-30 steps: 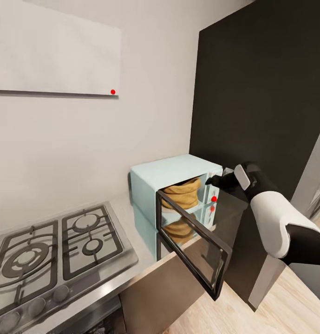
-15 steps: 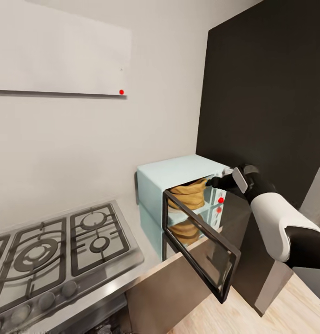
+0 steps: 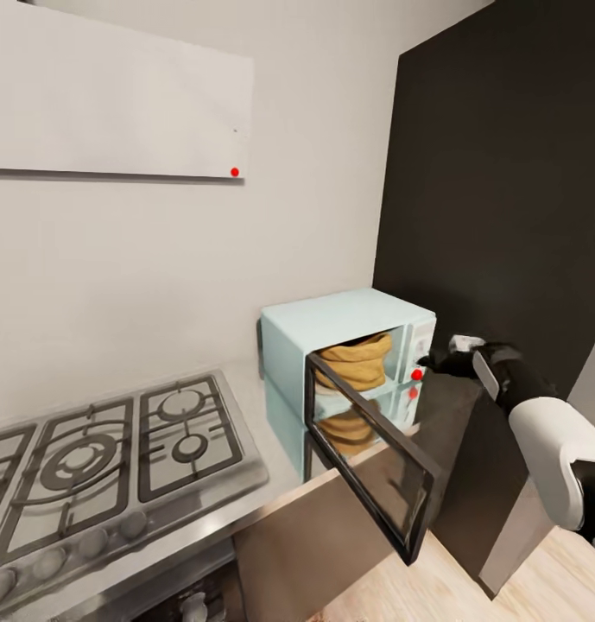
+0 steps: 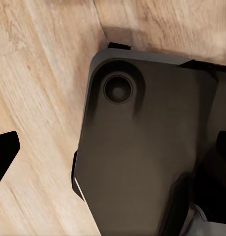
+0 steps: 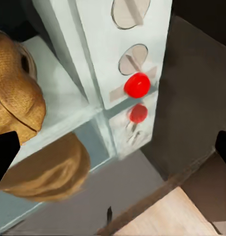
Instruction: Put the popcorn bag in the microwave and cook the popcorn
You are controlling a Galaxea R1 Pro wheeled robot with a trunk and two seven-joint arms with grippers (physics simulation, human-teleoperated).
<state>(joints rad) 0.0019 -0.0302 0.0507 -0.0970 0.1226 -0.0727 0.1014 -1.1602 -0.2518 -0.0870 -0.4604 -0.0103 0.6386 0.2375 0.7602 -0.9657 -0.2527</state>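
Note:
The mint-blue microwave (image 3: 332,324) stands on the grey countertop (image 3: 261,410) with its dark glass door (image 3: 375,471) swung out sideways and open. The tan popcorn bag (image 3: 356,361) sits upright inside it, also seen as the bag (image 5: 16,93) in the right wrist view. The popcorn is hidden. My right gripper (image 3: 431,361) is open, just right of the control panel, close to the red light (image 5: 137,84) and apart from the bag. My left gripper (image 4: 113,150) hangs open over the floor, holding nothing.
A gas hob (image 3: 98,453) fills the countertop's left part. A tall dark panel (image 3: 504,216) rises right of the microwave. A white wall cabinet (image 3: 116,104) hangs above. Wooden floor (image 4: 39,98) and my dark base (image 4: 142,162) lie below.
The head camera has shifted, sliding the scene right. My right gripper has drawn back from the microwave's opening, moving right and down to beside the control panel. The bag stays inside.

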